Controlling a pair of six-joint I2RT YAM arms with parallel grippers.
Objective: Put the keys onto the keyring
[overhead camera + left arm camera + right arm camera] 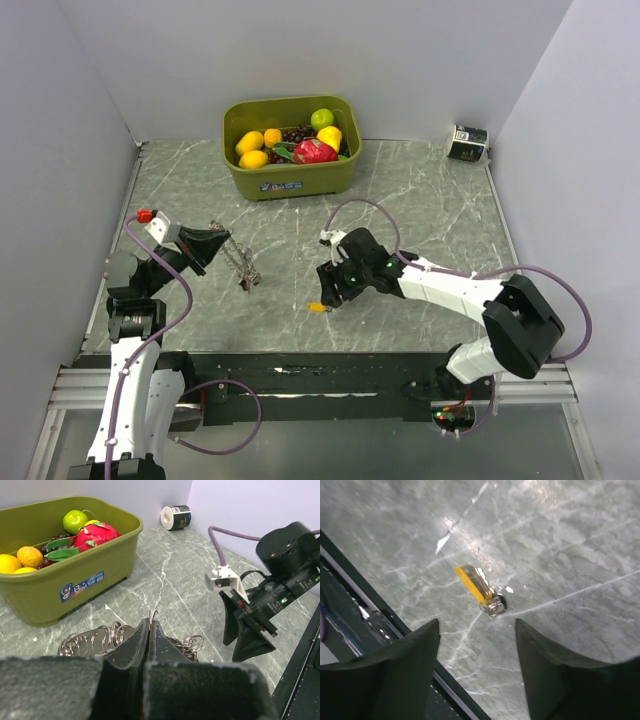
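My left gripper (pixel 222 240) is shut on a thin wire ring of the keyring chain (pixel 238 262). The chain hangs from it clear of the table, with a small dark red piece at its lower end. In the left wrist view the jaws (pixel 150 625) pinch the wire, and linked rings (pixel 92 639) spread out behind them on both sides. A yellow-headed key (pixel 476 588) lies flat on the marble, seen from above as the yellow key (pixel 318 307). My right gripper (pixel 477 630) hovers open just over it, with nothing between its fingers (pixel 410 665). No other keys are in view.
An olive tub (pixel 290 180) of fruit stands at the back centre, close to my left gripper in the wrist view of the tub (pixel 75 587). A small black-and-white roll (pixel 467 142) sits in the back right corner. The black rail (pixel 365 610) edges the table just near the yellow key.
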